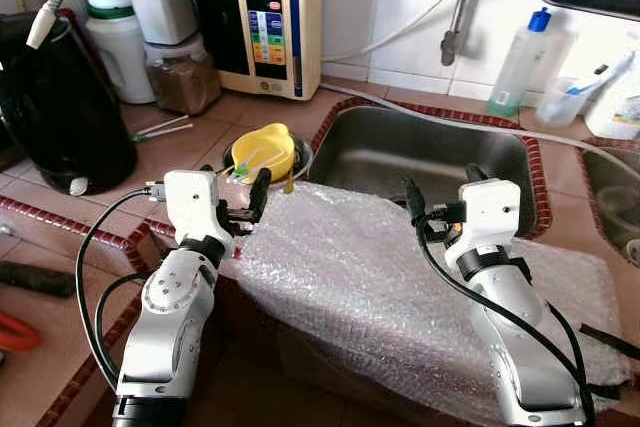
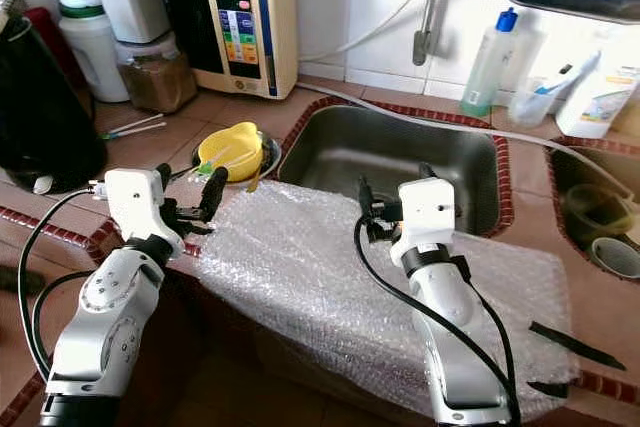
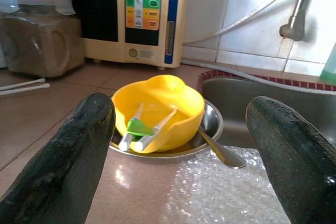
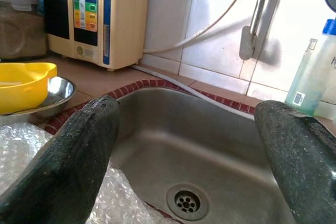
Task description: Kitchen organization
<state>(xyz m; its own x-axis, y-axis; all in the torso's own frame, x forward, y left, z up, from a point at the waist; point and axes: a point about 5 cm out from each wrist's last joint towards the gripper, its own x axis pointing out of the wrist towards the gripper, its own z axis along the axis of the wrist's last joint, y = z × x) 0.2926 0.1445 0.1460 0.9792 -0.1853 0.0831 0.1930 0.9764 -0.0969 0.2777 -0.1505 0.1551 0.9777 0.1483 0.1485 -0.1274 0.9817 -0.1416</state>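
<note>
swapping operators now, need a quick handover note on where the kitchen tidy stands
Left hand: open, empty, above the counter edge, aimed at the yellow bowl.
Right hand: open, empty, over the bubble wrap, aimed at the sink.
Yellow bowl holds utensils and sits in a steel dish left of the sink, a spoon beside it.
Done: nothing held yet.
Left: probably the bowl first.

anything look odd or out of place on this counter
Yes: a sheet of bubble wrap is draped over the counter's front edge by the sink, under both arms. A yellow bowl holding small utensils sits tilted inside a metal bowl.
</note>
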